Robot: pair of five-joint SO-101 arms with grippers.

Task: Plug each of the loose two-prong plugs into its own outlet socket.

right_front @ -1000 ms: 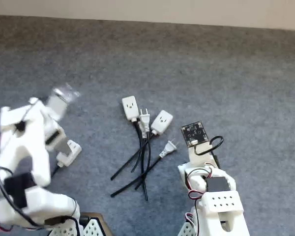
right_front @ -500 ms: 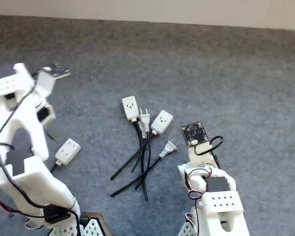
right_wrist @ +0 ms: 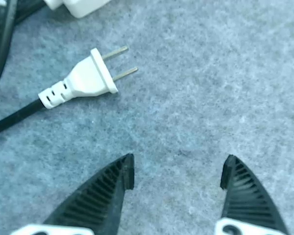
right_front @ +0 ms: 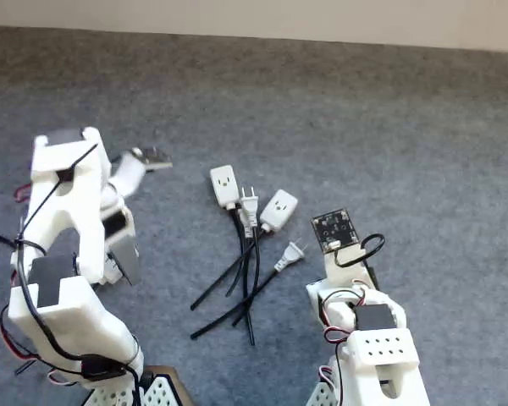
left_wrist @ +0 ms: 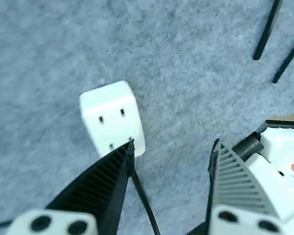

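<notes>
A white outlet socket [left_wrist: 110, 117] lies face up on the grey carpet, its black cord running off under my left gripper [left_wrist: 173, 144], which hangs open just above and beside it. In the high view the left arm [right_front: 72, 211] covers most of that socket. My right gripper [right_wrist: 179, 160] is open over bare carpet, a short way from a loose white two-prong plug [right_wrist: 88, 77]. In the high view, mid-table, lie a socket [right_front: 224, 186], a plug [right_front: 249, 203], another socket [right_front: 278, 210] and that same loose plug [right_front: 289, 252].
Black cords [right_front: 237, 288] from the sockets and plugs cross in a tangle between the two arms. The right arm's base [right_front: 372, 347] stands at the front right. Open grey carpet stretches across the back and the right side.
The left arm swung out to the back left, then came back toward the middle and now covers the left socket. The right arm, plugs and middle sockets have not moved.
</notes>
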